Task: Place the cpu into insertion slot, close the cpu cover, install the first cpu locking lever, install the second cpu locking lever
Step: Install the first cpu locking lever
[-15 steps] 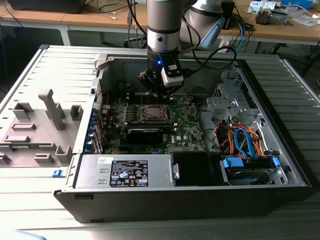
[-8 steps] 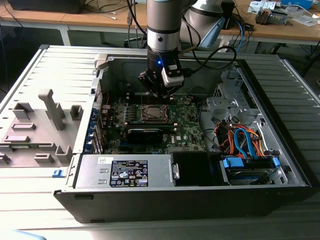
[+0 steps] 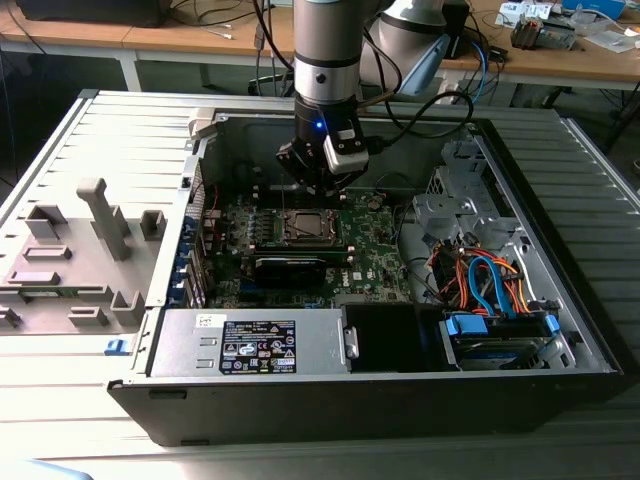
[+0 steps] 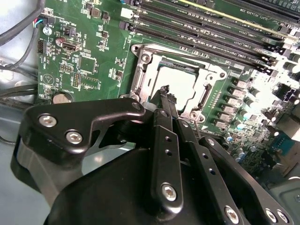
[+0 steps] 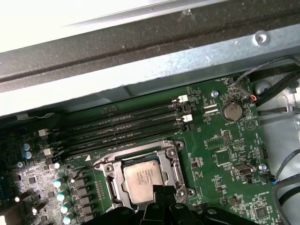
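We see the cpu (image 5: 146, 179) lying flat in the insertion slot (image 5: 108, 186), its silvery top showing through the window of the cpu cover (image 5: 174, 161), which lies down around it; in the second wrist view the same chip (image 4: 177, 84) sits inside the metal frame (image 4: 140, 72). The claw (image 4: 165, 90) hangs just above the socket's edge with its fingers (image 4: 161, 140) drawn narrow, close together and holding nothing that we can make out. In the exterior view the claw (image 3: 318, 182) is at about 12 o'clock from the socket (image 3: 305, 226), just over it. Around the socket spreads the green motherboard (image 5: 220, 154), with the long black memory slots (image 5: 122, 124) beside the frame and a coin battery (image 5: 231, 110) farther off. The board lies inside the open computer case (image 3: 560, 380), which also holds a bundle of orange and blue cables (image 3: 480, 280) at about 3 o'clock and a power supply (image 3: 250, 345) at 6 o'clock. The case rests on the bench (image 3: 60, 130).
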